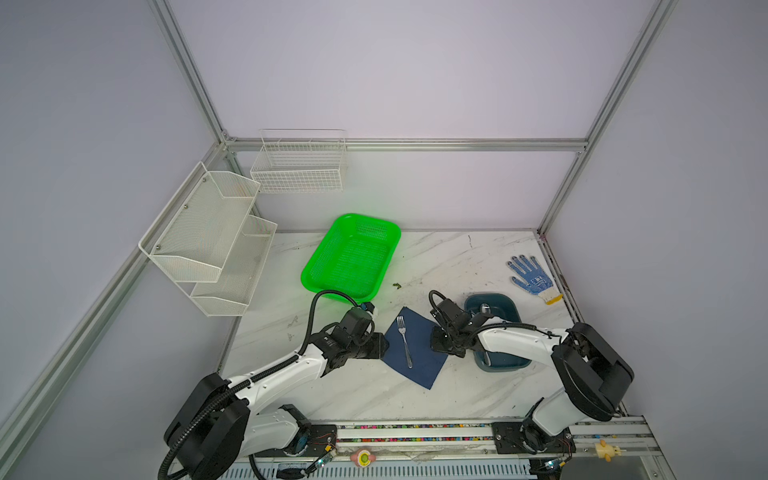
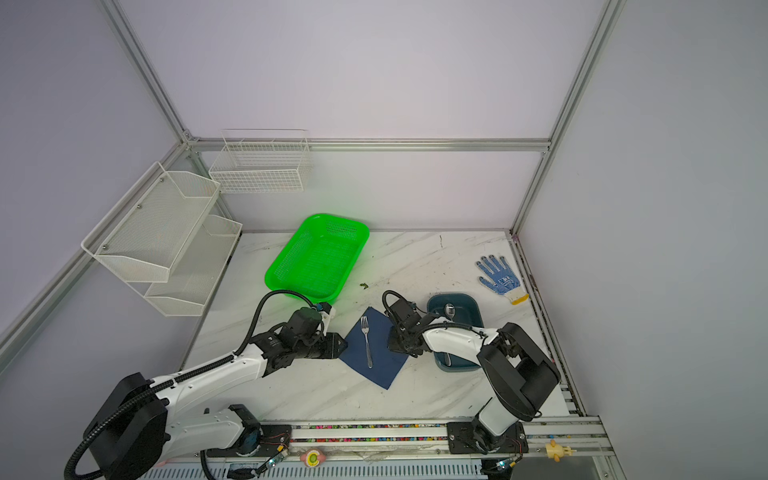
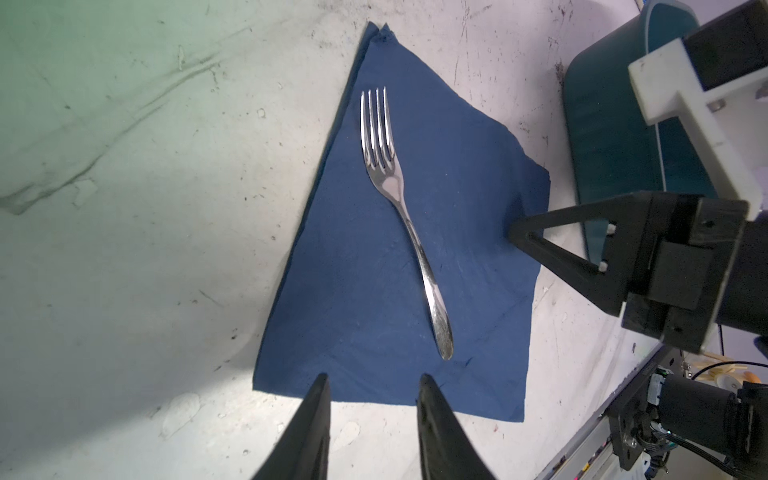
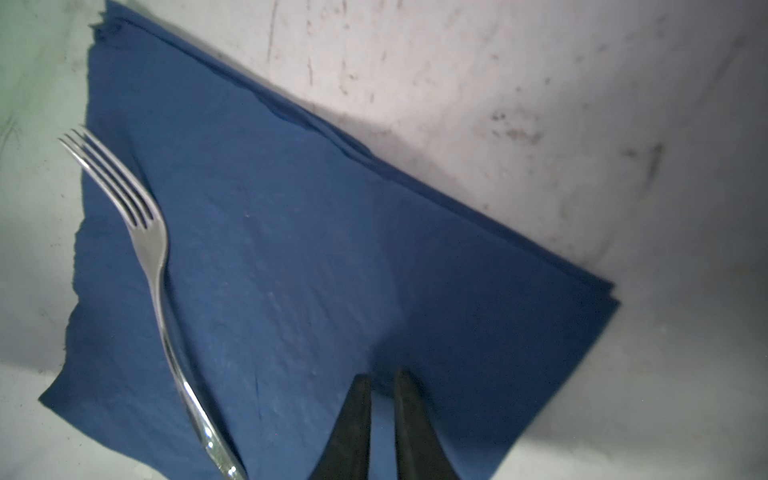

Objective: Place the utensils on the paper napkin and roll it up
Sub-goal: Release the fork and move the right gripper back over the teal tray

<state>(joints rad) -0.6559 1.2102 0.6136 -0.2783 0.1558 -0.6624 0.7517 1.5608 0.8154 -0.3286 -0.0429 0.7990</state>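
Left pincer [image 3: 374, 378] is part open, w/ a clear gap btwn its two fingers and nothing in it. Its tips sit low at one edge of the napkin [image 3: 361, 270]; can't tell if they touch the paper.

Right pincer [image 4: 381, 374] is nearly closed, w/ only a thin slit btwn the fingers and blue paper showing through the slit. Nothing looks pinched. Its tips are down over the opposite side of the napkin, near that corner; contact w/ the paper can't be told.

Napkin lies flat on the worktop [image 1: 374, 395], spread btwn the two pincers and turned corner-on like a diamond in both top views.

Fork [image 1: 405, 340] lies flat on the napkin, approx. midway btwn the pincers and apart from both. Seen from the left wrist, the handle end is just ahead of the left pincer's tips and the tines point away from it.

Teal tray [image 1: 509, 301] sits just behind the right pincer, partly under that arm. A spoon [image 2: 449, 309] lies in it, the bowl showing and most of the handle hidden by the arm.

Green basket [image 1: 351, 217] stands beyond the left pincer, toward the back wall. A dotted glove [image 1: 532, 278] lies well apart from the right pincer, out by the far side rail.
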